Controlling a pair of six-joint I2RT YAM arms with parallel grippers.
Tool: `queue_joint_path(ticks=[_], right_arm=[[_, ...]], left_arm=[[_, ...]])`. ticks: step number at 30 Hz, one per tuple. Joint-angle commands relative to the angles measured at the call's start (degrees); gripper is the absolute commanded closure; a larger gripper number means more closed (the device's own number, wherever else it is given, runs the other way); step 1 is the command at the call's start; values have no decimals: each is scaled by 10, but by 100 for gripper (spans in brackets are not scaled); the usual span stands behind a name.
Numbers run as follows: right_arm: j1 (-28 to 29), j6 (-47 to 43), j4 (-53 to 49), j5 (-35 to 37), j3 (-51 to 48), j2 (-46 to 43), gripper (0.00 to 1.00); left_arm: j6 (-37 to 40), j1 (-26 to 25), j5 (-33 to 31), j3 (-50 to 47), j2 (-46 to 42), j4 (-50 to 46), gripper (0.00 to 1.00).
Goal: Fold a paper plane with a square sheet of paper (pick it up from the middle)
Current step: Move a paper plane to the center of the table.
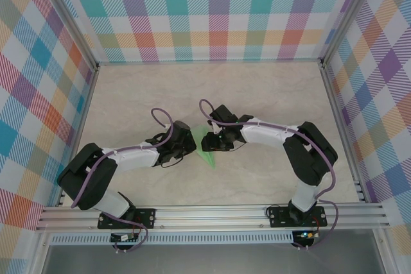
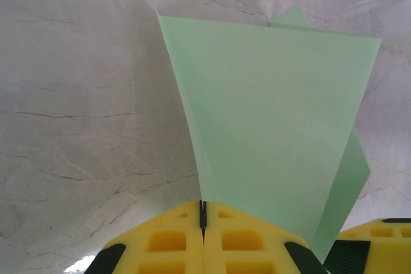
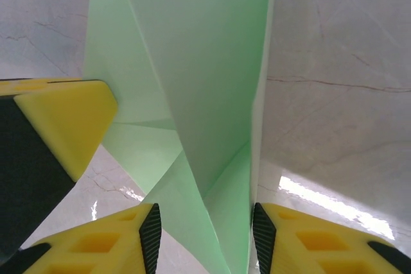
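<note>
Left gripper (image 2: pixel 203 213) is clamped on the part-folded paper (image 2: pixel 276 126), which stands between both grippers over the middle of the table (image 1: pixel 270 94). Right gripper (image 3: pixel 205 226) straddles it, jaws apart; you cannot tell whether it grips.

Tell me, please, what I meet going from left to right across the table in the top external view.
left arm → left gripper → folded green paper → right gripper → right arm
</note>
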Motion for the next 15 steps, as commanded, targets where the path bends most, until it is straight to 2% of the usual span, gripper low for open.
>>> queue_joint_path(ticks=[1,15], right_arm=[[4,-3,0,20,-10,-42,55],[18,-23,-6,-9,9,2,55]], left_arm=[[5,8,0,9,5,8,100],[6,8,5,12,9,8,100]])
